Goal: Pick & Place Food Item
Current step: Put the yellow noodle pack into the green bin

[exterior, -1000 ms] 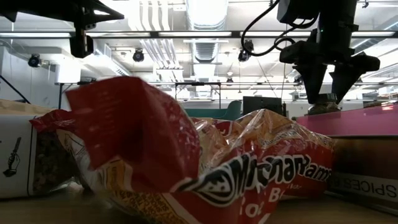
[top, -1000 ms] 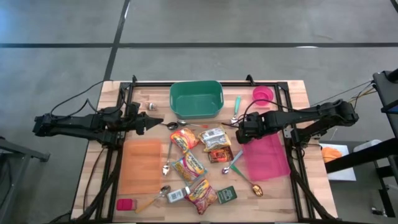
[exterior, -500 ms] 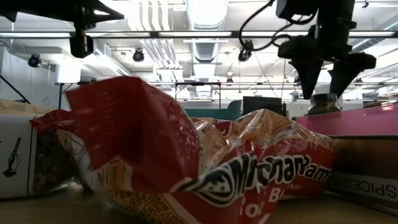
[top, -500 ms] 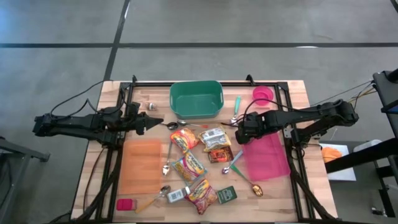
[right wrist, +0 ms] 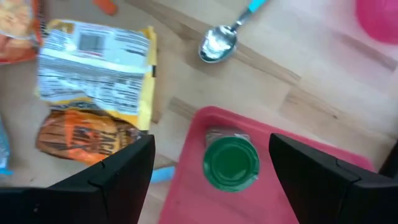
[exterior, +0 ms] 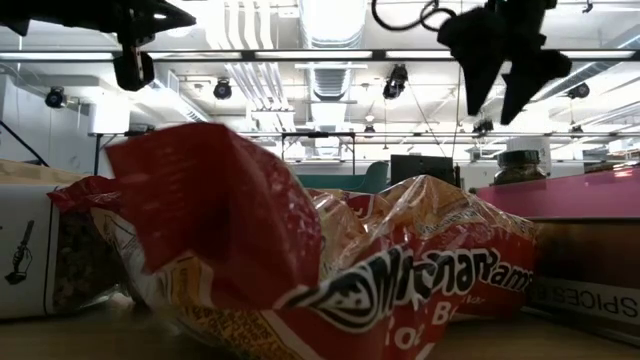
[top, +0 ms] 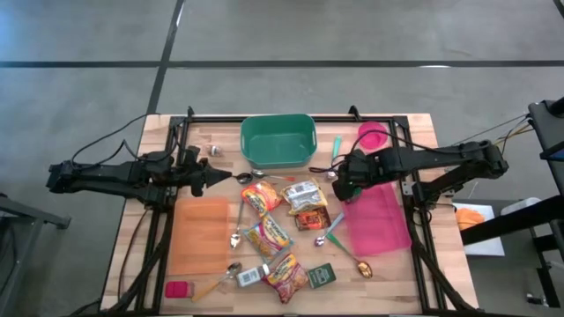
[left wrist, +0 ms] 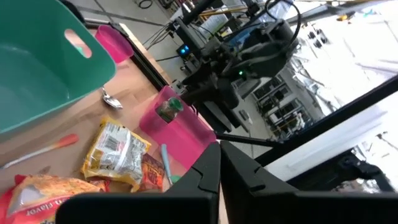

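1. Right gripper [right wrist: 211, 163] — jaws wide apart, empty, hanging above green-lidded jar [right wrist: 231, 163].
2. Jar upright on pink tray [right wrist: 292, 199], at its corner near yellow packet [right wrist: 96, 59].
3. Left gripper [top: 227, 177] — fingers closed on nothing, beside green bin [top: 278, 140].

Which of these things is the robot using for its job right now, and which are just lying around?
In the job: green-lidded jar, standing on the pink tray; right gripper, open above it.

Lying about: green tub, noodle packets, spoons, orange mat. The left gripper, shut, waits near the tub.
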Robot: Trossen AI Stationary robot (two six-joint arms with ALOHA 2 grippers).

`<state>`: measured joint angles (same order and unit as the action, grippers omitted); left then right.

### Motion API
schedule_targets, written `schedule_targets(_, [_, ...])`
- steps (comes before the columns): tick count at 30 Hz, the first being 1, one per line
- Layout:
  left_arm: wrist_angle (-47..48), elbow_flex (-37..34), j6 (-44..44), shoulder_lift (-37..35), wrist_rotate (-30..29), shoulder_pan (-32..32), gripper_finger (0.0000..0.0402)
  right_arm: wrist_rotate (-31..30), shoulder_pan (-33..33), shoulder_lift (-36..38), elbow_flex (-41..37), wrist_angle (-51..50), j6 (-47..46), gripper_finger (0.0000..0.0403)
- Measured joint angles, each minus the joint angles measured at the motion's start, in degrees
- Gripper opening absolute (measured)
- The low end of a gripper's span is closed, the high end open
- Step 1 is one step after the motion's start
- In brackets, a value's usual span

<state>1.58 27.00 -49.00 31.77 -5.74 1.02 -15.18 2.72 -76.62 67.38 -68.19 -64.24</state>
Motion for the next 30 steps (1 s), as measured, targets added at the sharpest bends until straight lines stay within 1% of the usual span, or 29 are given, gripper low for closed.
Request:
schedule_targets(4, [0.0, 0.0, 1.08, 0.0, 0.89, 0.0, 0.0074, -0.71, 0.0, 0.0, 1.95, 0.02, 2.36, 0.0312])
schedule_targets(7, [0.01, 0.0, 1.08, 0.0, 0.95, 0.0, 0.0118, -1.48, 0.02, -0.02, 2.75, 2.26, 7.23, 0.0312])
schedule_targets(11, [0.55, 0.0, 1.06, 0.0, 1.09, 0.0, 0.0166, -1.17, 0.71, -0.07, 2.49, 11.2, 20.43, 0.0312])
schedule_targets(14, [1.43, 0.0, 1.03, 0.0, 1.09, 0.0, 0.0189, -1.06, 1.54, -1.08, 1.53, 17.18, 30.03, 0.0312])
schedule_targets(17, [1.91, 0.0, 0.68, 0.0, 1.09, 0.0, 0.0201, -0.84, 1.84, -3.12, 0.2, 19.21, 36.29, 0.0312])
schedule_targets(20, [1.98, -0.01, 0.58, 0.0, 1.09, 0.0, 0.0204, 0.74, 1.89, -5.77, -1.14, 19.9, 41.16, 0.0312])
schedule_targets(23, [2.26, -0.02, -0.47, 0.0, 1.09, 0.0, 0.0204, 2.07, 1.95, -9.23, -1.98, 20.17, 44.72, 0.0312])
schedule_targets(30, [2.78, -0.02, -0.76, 0.0, 1.09, 0.0, 0.0204, 2.19, 2.01, -16.67, -2.06, 23.41, 51.67, 0.0312])
